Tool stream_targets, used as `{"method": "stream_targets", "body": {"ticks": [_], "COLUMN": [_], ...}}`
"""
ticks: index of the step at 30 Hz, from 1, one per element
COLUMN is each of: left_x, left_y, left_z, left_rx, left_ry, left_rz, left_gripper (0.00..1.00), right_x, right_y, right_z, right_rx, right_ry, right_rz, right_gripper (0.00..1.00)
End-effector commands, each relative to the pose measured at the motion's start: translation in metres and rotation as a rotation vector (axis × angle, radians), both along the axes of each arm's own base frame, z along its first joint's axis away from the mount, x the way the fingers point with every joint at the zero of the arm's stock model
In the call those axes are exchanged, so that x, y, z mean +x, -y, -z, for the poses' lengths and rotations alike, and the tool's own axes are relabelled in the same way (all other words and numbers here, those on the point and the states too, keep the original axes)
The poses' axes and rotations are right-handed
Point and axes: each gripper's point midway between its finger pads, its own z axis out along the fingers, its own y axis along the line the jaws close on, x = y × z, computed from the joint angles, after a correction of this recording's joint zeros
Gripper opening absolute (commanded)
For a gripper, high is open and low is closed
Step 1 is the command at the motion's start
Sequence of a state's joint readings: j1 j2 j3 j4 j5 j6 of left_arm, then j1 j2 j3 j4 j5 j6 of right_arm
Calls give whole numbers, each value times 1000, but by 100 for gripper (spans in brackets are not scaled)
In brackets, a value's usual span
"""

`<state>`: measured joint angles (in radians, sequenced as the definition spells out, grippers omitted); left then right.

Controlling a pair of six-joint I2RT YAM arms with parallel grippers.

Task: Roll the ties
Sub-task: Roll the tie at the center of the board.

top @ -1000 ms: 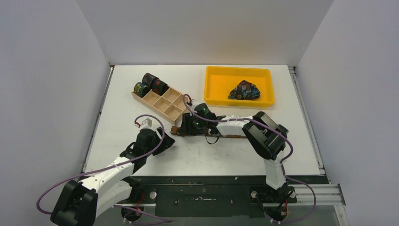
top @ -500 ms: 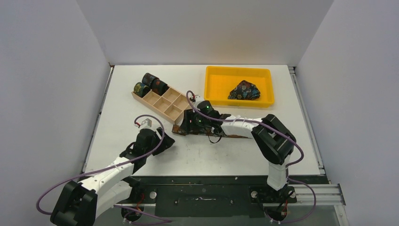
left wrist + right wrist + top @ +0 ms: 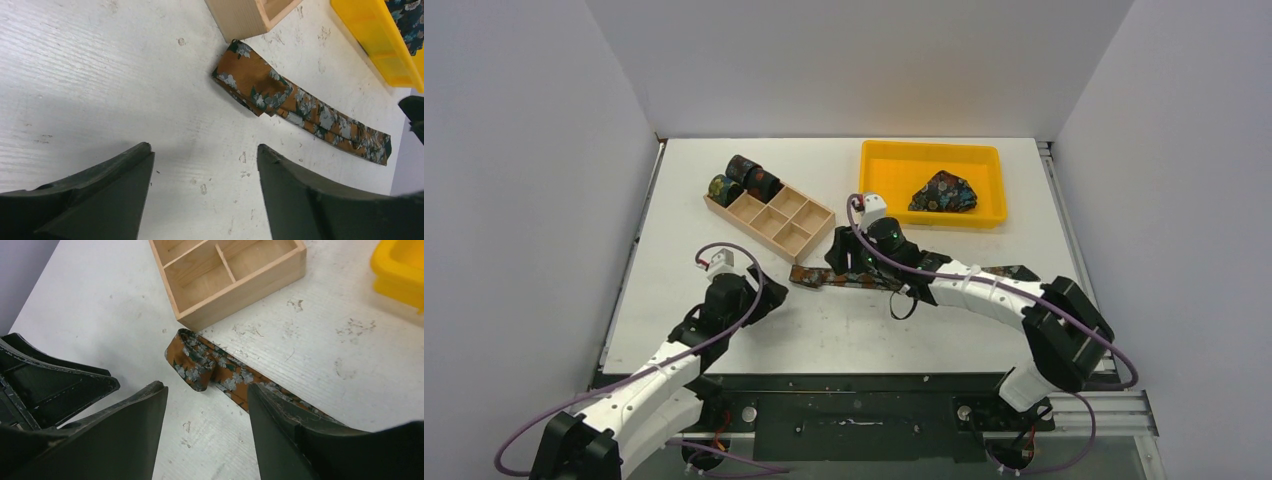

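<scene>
Station inventory, as I see it from my console:

1. Left end effector (image 3: 762, 300): fingers spread wide, nothing between them and nothing held. It sits low over bare tabletop (image 3: 679, 250), near the folded end of the tie and apart from it.

2. Right end effector (image 3: 205, 390): fingers likewise spread, gripping nothing. It is poised over the folded end of the tie, which shows in the gap between the fingers. The strip runs on beneath the right-hand finger; I cannot tell whether that finger touches it.

3. Brown-rust tie (image 3: 260, 90): a long strip with pale speckles, lying flat on the tabletop. One end is doubled over just beside the near corner of the wooden box (image 3: 774, 218); I cannot tell whether it touches the wood. The rest trails away under the right arm.

4. Rolled ties (image 3: 744, 178): three small dark cylinders, standing together at the far-left end of the wooden box.

5. Blue floral tie (image 3: 944, 192): a folded bundle lying inside the yellow tray (image 3: 929, 148) at the far right of the tabletop.
</scene>
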<state>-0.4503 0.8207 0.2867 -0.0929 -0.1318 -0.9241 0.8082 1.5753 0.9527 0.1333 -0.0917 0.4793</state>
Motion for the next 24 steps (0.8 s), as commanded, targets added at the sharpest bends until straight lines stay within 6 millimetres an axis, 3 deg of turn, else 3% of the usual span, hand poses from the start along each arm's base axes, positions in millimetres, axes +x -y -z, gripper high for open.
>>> {"method": "stream_targets", "body": {"ticks": [1, 2, 3, 7, 9, 14, 16, 24], "left_x": [18, 19, 20, 20, 21, 32, 34, 39], "left_y": [-4, -6, -10, -24, -24, -6, -4, -4], "left_z": [-31, -32, -32, -30, -32, -60, -65, -55], "left_rx": [-34, -40, -48, -75, -97, -228, -248, -211], "left_ry": [69, 62, 49, 5, 18, 159, 179, 154], "left_rz": [-74, -91, -126, -230, -220, -138, -137, -133], "left_gripper": [81, 87, 100, 96, 96, 100, 93, 89], "right_x": [14, 15, 17, 29, 29, 17, 8, -13], "right_y": [19, 25, 31, 68, 75, 64, 53, 3], "right_z": [-31, -31, -32, -29, -28, -21, -24, -7], "right_rx": [52, 69, 97, 283, 379, 263, 231, 135], "right_ry": [119, 111, 100, 18, -18, -1, 34, 51], "right_rz": [141, 167, 196, 302, 265, 161, 134, 68], "right_gripper": [62, 63, 64, 77, 78, 70, 67, 51]}}
